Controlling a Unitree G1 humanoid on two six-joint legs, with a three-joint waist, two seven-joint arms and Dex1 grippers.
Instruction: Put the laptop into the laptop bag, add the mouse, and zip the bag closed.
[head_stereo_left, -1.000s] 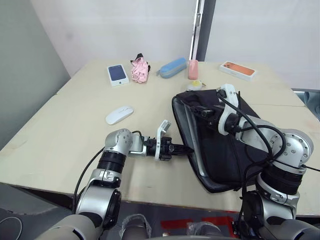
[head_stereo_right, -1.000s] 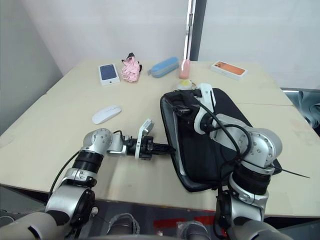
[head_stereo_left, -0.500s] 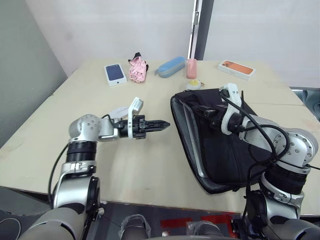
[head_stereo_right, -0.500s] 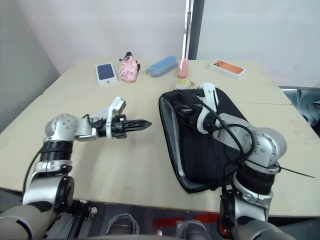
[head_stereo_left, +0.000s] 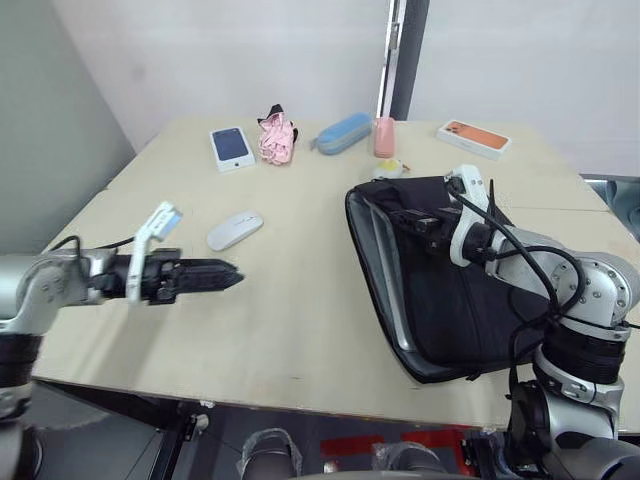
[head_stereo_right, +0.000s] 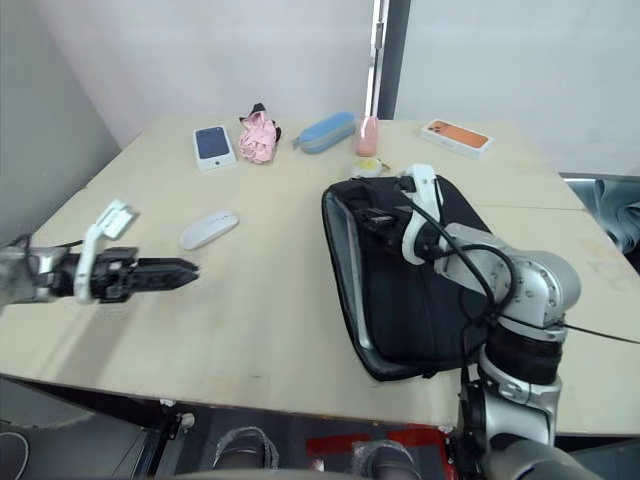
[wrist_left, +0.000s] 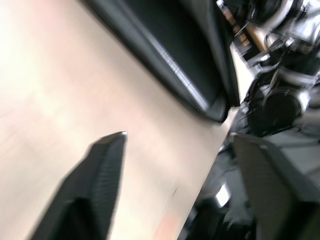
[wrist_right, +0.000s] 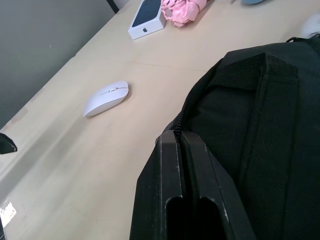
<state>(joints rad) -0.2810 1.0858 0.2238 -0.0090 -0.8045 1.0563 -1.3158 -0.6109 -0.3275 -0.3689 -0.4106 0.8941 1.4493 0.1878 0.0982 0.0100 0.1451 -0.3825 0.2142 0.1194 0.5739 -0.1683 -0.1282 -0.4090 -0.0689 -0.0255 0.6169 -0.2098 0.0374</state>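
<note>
Pale wood formed the table (head_stereo_left: 300, 330) on which the scene played out. Near its left edge the left gripper (head_stereo_left: 228, 277) hovered low over bare tabletop, holding nothing; in the blurred left wrist view its fingers (wrist_left: 95, 180) appeared spread apart. Just beyond it lay the mouse (head_stereo_left: 235, 229), white and alone on the wood. Along the far edge sat a phone box (head_stereo_left: 233, 148), a pink cloth (head_stereo_left: 278, 139), a blue pouch (head_stereo_left: 343, 133) and an orange box (head_stereo_left: 474, 139). Toward the right edge the laptop bag (head_stereo_left: 440, 300) lay flat, its mouth agape with the laptop (head_stereo_left: 388, 285) showing as a silver strip inside. At the bag's far end the right gripper (wrist_right: 179, 137) had its fingers pressed together beside the strap handle (wrist_right: 267, 120).
</note>
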